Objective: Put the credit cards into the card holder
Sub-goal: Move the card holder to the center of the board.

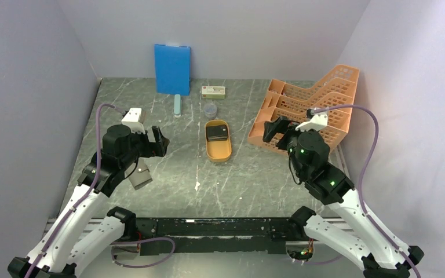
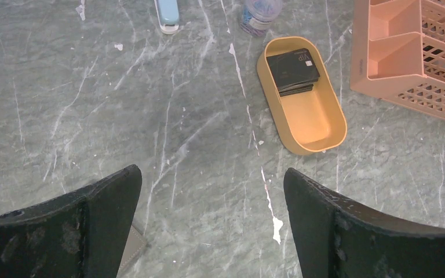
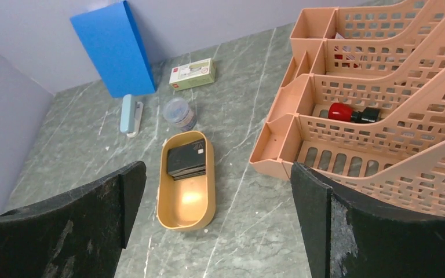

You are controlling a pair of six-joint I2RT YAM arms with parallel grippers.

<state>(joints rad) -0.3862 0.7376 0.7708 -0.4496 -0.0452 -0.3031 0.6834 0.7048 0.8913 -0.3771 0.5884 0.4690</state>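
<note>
Nearest the top camera, a black mounting rail (image 1: 220,227) runs along the near edge of the grey, white-veined marble-patterned desk (image 1: 237,185), with both arm bases on it. The left end effector (image 1: 161,142) hangs over the left half of the desk. Its jaws are spread wide and grip nothing; bare stone shows between its black fingers (image 2: 101,202) in the left wrist view. The right end effector (image 1: 273,130) is likewise released and empty. It hovers just beside the near-left corner of the peach slotted plastic file organiser (image 1: 324,104), which fills the right side up to the right wall.

The card holder, a small flat taupe-grey wallet (image 1: 141,175), lies on the desk under the left arm, partly hidden by it. Only one corner (image 2: 132,246) shows in the left wrist view.

The credit cards, a stack of thin black rectangles (image 1: 216,133), sit in the far end of an orange oval tray (image 1: 218,156) at mid-desk. The tray's near end is bare.

A broad strip of open desk lies between the tray and the rail, and another between the tray and the left end effector.

Along the back wall stand an upright blue board (image 1: 172,69), a white-and-green box (image 1: 213,91), a small clear round container (image 1: 210,110) and a pale blue oblong object (image 1: 177,105).
</note>
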